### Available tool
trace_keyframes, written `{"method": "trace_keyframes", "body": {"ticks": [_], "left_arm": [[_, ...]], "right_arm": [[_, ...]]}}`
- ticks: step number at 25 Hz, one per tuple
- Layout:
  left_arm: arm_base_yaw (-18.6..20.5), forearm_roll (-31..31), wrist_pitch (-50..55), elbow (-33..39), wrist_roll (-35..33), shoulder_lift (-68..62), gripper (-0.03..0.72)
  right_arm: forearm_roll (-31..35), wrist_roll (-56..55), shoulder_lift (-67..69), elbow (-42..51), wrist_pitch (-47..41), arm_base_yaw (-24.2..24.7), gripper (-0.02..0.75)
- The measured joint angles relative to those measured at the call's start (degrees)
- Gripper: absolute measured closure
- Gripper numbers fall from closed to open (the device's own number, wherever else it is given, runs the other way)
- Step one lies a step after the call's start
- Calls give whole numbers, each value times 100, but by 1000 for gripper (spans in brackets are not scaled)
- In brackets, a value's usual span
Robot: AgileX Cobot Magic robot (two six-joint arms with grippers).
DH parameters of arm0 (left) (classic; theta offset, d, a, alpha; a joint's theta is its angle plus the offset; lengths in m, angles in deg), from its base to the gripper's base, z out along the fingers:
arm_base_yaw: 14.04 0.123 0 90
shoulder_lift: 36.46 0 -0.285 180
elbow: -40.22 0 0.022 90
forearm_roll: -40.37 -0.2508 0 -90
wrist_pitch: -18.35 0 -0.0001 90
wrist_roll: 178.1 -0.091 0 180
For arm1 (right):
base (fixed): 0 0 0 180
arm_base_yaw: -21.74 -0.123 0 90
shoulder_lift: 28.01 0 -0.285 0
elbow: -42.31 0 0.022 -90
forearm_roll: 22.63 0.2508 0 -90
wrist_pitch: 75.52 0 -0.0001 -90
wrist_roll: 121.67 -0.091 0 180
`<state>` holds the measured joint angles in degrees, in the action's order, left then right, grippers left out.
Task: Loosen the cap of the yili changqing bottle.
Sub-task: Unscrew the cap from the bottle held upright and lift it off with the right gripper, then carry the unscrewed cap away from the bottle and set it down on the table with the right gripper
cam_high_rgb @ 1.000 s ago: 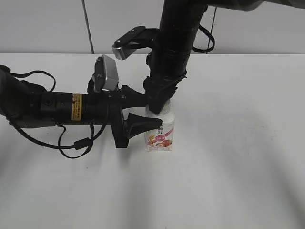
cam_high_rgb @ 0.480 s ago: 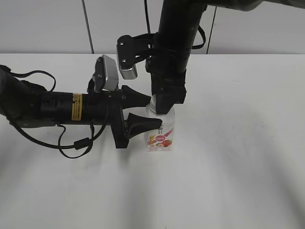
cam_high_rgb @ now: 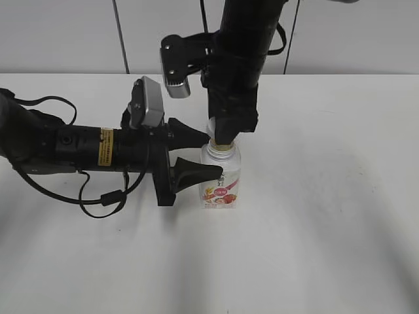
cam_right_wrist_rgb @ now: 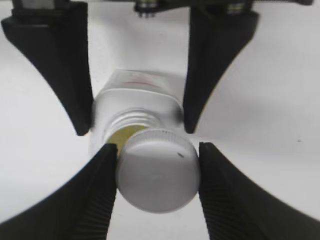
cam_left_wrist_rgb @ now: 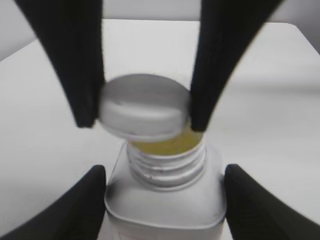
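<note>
On the white table (cam_high_rgb: 327, 229) the left arm lies low and level, reaching in from the left, while the right arm drops straight down from above. The yili changqing bottle (cam_high_rgb: 220, 178) stands upright between them. The left gripper (cam_high_rgb: 196, 154) is clamped around the bottle's body, a finger on either side. The right gripper (cam_right_wrist_rgb: 158, 172) pinches the cap (cam_right_wrist_rgb: 158, 169), lifted clear and tilted just above the threaded neck, yellowish contents showing underneath. From the side, the right fingers hide most of the cap, and the label's print is too small to read
</note>
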<state>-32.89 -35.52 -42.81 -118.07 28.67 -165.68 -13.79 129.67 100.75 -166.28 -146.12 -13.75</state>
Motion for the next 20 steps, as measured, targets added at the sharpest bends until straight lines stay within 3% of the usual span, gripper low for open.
{"method": "trace_keyframes", "body": {"ticks": [6,9,14,17,20], "left_arm": [[0,-39,-8,-7,0,0,252],[0,-45,-8,-7,0,0,252],[0,-45,-8,-7,0,0,252],[0,-45,-8,-7,0,0,252],[0,-45,-8,-7,0,0,252]], "right_arm": [[-290,-662,-211,-12,29,0,345],[-647,-1820,-236,-12,29,5,345],[-1126,-4646,-247,-12,34,5,345],[-1187,-5951,-247,-12,34,23,345],[-1039,-6531,-247,-12,34,66,345]]}}
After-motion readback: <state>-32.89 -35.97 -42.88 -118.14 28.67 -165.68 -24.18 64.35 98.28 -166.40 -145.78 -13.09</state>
